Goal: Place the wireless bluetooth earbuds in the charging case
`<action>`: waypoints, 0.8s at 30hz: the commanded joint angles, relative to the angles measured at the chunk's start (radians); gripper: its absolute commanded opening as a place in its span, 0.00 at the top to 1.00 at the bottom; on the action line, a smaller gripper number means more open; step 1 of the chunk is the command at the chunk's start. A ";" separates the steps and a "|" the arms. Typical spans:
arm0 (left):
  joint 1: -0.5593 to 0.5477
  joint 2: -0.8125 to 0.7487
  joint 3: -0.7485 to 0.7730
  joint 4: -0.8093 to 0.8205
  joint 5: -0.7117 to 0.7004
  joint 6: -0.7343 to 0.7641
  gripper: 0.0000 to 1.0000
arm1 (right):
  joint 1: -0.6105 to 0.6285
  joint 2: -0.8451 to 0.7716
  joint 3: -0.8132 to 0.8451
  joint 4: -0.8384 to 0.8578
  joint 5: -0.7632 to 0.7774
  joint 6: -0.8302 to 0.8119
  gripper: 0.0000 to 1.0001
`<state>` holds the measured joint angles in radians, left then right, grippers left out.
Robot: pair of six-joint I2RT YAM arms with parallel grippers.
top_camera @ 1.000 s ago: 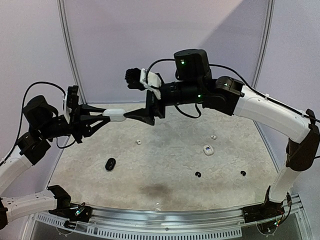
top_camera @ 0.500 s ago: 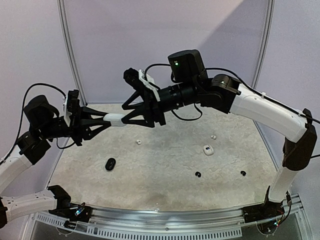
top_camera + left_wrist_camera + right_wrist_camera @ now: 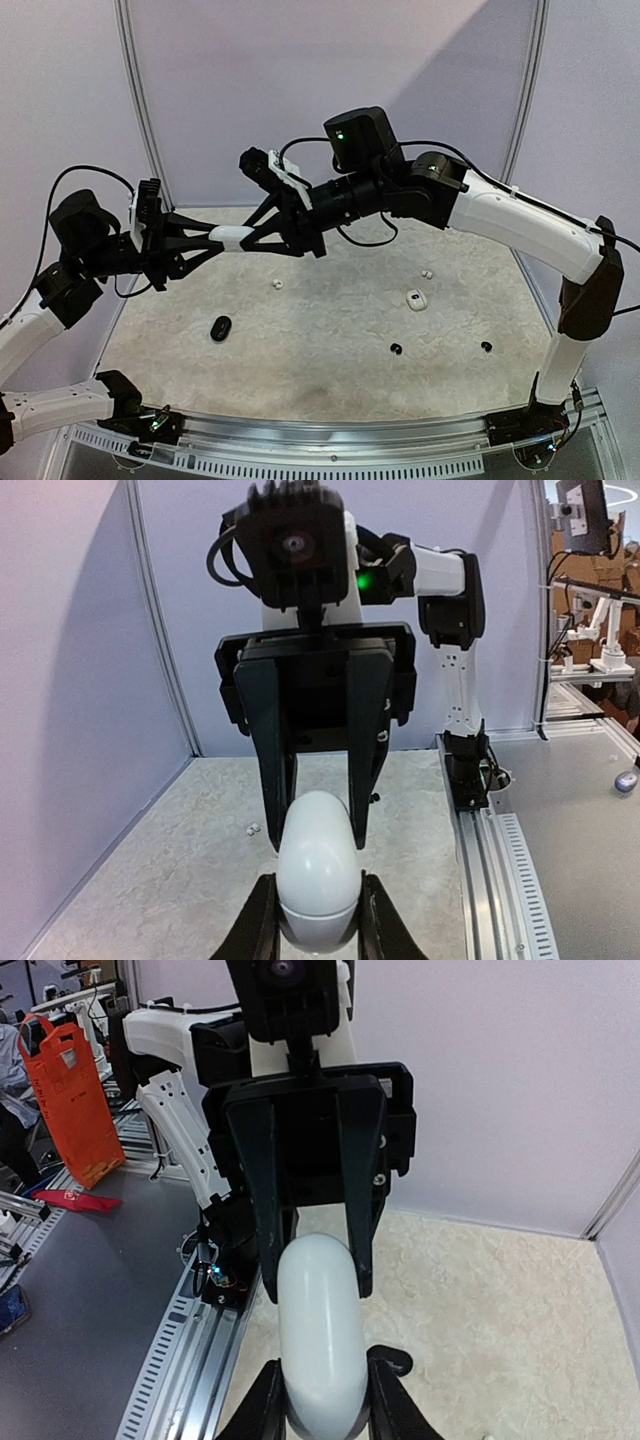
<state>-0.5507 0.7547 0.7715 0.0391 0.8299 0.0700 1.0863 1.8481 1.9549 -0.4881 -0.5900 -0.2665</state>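
A white oval charging case (image 3: pixel 234 236) hangs in the air above the table's back left, its lid closed. My left gripper (image 3: pixel 222 238) is shut on its left end. My right gripper (image 3: pixel 251 238) is shut on its other end, fingers touching both sides. In the left wrist view the case (image 3: pixel 318 860) sits between my left gripper (image 3: pixel 318 905), with the right arm's fingers (image 3: pixel 276 780) flanking its far tip. On the table lie white earbuds (image 3: pixel 277 284) (image 3: pixel 427 273) and black earbuds (image 3: pixel 396 348) (image 3: pixel 486 346). In the right wrist view my right gripper (image 3: pixel 320 1385) holds the case (image 3: pixel 320 1310).
A black oval case (image 3: pixel 221 328) lies on the table at the left, seen below the held case as the black case (image 3: pixel 395 1360). A small white case (image 3: pixel 415 299) sits right of centre. White walls close the back and sides; a metal rail (image 3: pixel 330 435) runs along the near edge.
My right gripper rolled about its wrist, moved left onto the case and its jaws closed from wide open onto the case's free end. The left gripper kept still, holding the case.
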 commanded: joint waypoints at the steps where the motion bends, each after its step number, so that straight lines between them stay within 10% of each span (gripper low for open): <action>1: -0.015 0.005 0.023 0.010 0.002 -0.010 1.00 | 0.002 0.038 0.065 -0.057 0.008 -0.014 0.81; 5: -0.015 0.003 0.011 0.019 -0.002 -0.042 0.99 | 0.002 0.034 0.078 -0.063 0.009 -0.029 0.98; 7: -0.015 0.000 -0.005 0.034 -0.007 -0.066 0.58 | 0.002 0.019 0.078 -0.054 0.016 -0.032 1.00; 9: -0.015 -0.002 -0.022 0.028 -0.002 -0.067 0.40 | 0.002 0.001 0.078 -0.055 0.029 -0.041 1.00; 24: -0.049 0.014 -0.022 0.004 -0.022 -0.056 0.66 | 0.041 -0.041 0.082 -0.060 0.106 -0.126 1.00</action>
<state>-0.5808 0.7624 0.7521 0.0467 0.8043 0.0147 1.1255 1.8523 2.0109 -0.5598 -0.5034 -0.3763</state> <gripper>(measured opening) 0.324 0.224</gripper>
